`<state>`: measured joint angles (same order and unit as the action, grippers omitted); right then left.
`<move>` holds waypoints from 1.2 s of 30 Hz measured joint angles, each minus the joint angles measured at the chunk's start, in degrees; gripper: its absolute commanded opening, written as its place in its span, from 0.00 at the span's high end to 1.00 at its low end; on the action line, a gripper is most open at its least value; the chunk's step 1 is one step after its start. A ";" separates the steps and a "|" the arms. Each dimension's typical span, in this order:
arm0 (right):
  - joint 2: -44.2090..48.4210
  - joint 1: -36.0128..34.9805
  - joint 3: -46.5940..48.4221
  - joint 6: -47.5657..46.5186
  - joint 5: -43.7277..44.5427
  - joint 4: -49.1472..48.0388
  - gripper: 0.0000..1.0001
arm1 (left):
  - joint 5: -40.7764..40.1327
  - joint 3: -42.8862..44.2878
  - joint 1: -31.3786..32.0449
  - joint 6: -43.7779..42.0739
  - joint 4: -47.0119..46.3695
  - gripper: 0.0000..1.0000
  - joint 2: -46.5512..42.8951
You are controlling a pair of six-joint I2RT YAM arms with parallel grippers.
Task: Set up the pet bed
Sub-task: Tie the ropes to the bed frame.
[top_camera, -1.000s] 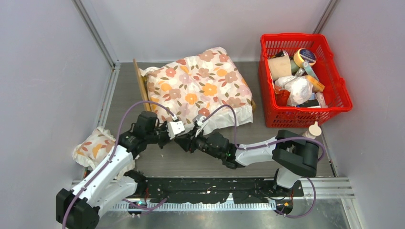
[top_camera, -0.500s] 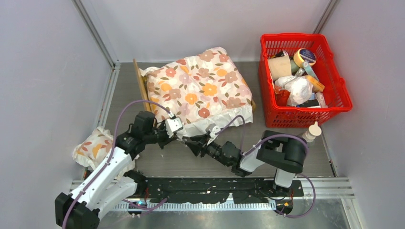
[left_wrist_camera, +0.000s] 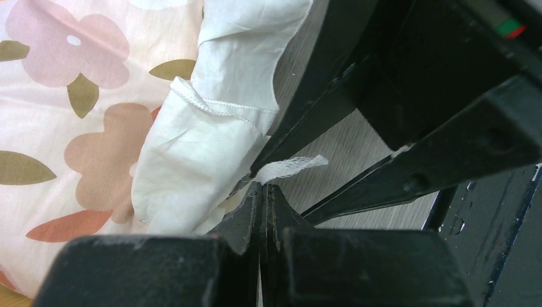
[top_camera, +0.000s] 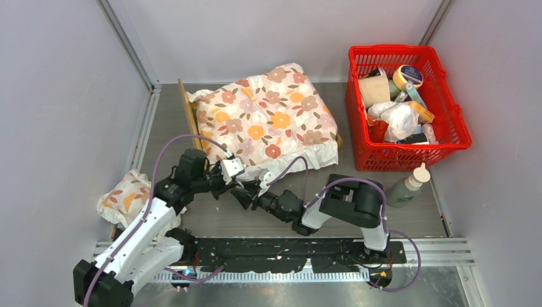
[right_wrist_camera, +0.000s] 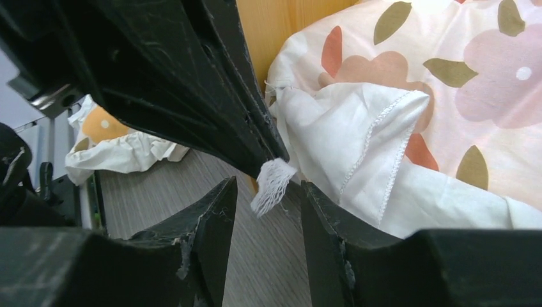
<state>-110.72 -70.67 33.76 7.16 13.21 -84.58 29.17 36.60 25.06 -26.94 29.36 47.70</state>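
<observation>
The pet bed point(top_camera: 187, 110) stands at the back centre. Only its light-wood headboard shows; a white floral-print cover point(top_camera: 265, 121) lies over the rest. My left gripper point(top_camera: 238, 180) sits at the cover's near left corner, shut on a small white mesh tag point(left_wrist_camera: 291, 167) at that corner. In the left wrist view its jaws point(left_wrist_camera: 263, 187) are pressed together. My right gripper point(top_camera: 248, 194) faces it from the right. Its fingers point(right_wrist_camera: 268, 185) are open on either side of the hanging tag point(right_wrist_camera: 271, 186) without touching it. Wood of the bed point(right_wrist_camera: 281, 25) shows behind.
A small floral pillow point(top_camera: 125, 198) lies by the left wall, also seen as the pillow point(right_wrist_camera: 121, 144) in the right wrist view. A red basket point(top_camera: 447, 144) full of items stands at the back right. A bottle point(top_camera: 407, 187) stands in front of it.
My right gripper has opened and slid left toward the left gripper, its arm folding in. The left gripper has stayed shut at the cover's corner.
</observation>
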 measured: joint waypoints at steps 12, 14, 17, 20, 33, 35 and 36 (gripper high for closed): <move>-5.05 -0.11 6.08 -2.36 4.72 0.02 0.94 | -0.94 -0.02 -0.07 1.07 -1.44 0.96 -1.86; -5.07 -0.22 6.19 -2.47 5.35 -0.07 0.95 | -1.57 -0.04 -0.07 2.16 -1.77 0.84 -2.29; -5.07 -0.15 6.10 -2.05 6.34 -0.09 0.95 | -4.48 -0.04 -0.07 5.77 -2.19 0.59 -3.87; -4.59 -0.09 5.49 -0.83 6.32 1.49 0.95 | -8.72 0.42 -0.07 10.69 -2.32 0.52 -5.99; 0.33 -0.09 14.34 3.80 3.58 37.18 0.95 | -30.84 9.38 -0.55 40.54 4.59 0.46 -8.90; 0.33 -0.09 16.57 3.74 3.41 41.35 0.95 | -34.03 9.38 -0.66 44.00 5.25 0.42 -9.22; 0.33 -0.09 17.73 3.67 3.37 43.63 0.95 | -35.85 9.40 -0.74 45.44 5.86 0.42 -9.27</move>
<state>-110.39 -70.76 51.48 10.83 16.58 -40.95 -6.68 46.00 24.32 18.50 35.22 38.44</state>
